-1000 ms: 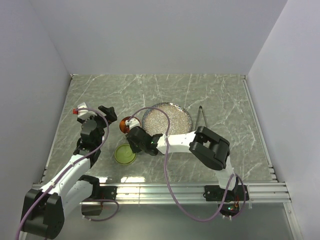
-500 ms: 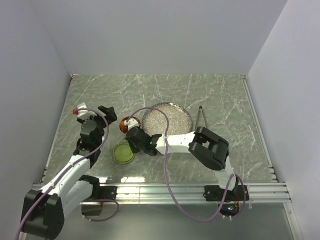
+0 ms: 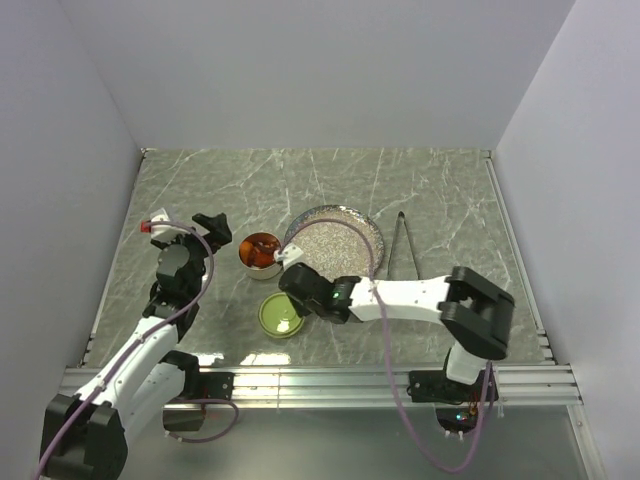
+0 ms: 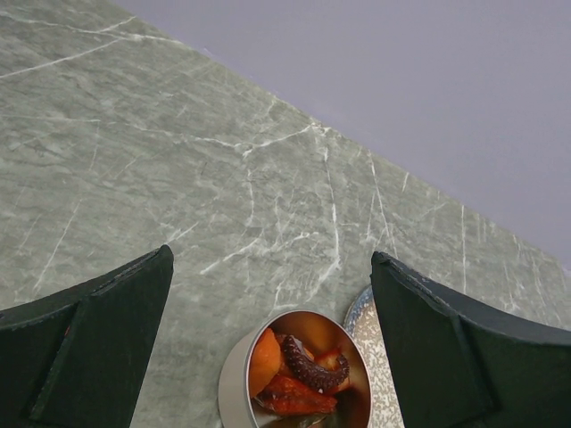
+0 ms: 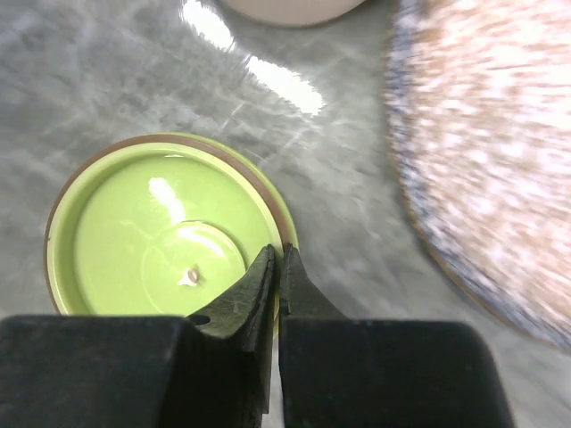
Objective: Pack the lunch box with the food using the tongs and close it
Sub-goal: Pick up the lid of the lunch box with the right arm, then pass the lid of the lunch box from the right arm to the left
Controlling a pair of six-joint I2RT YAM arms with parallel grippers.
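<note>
Shifted over the last second: lid (image 3: 281, 315) carried rightward to a spot off the near-left rim of the plate (image 3: 335, 245), right arm's elbow swung out toward the right, tin (image 3: 261, 249) uncovered to the overhead view.

At far left, left gripper (image 4: 272, 263) hovering to the left of the tin, jaws spread wide, holding nothing.

Next over, tin standing open on the table (image 3: 450, 200), just beside the plate's left rim and filled with food (image 4: 299, 374): orange chunks and a dark curled strip.

Nearer the arms' bases, lid lying apart from the tin's mouth, its hollow side seemingly up. Right gripper (image 5: 278, 263) pinched tight on the lid's right rim. Impossible to tell whether lifted or resting on the table.

Further right, plate apparently bare of food.

At far right, tongs (image 3: 403, 245) laid on the table, apart from the plate, touched by neither gripper.

By the look of it, packing finished and tongs set aside. Closing begun but not done: lid yet to be brought over the tin and seated.
</note>
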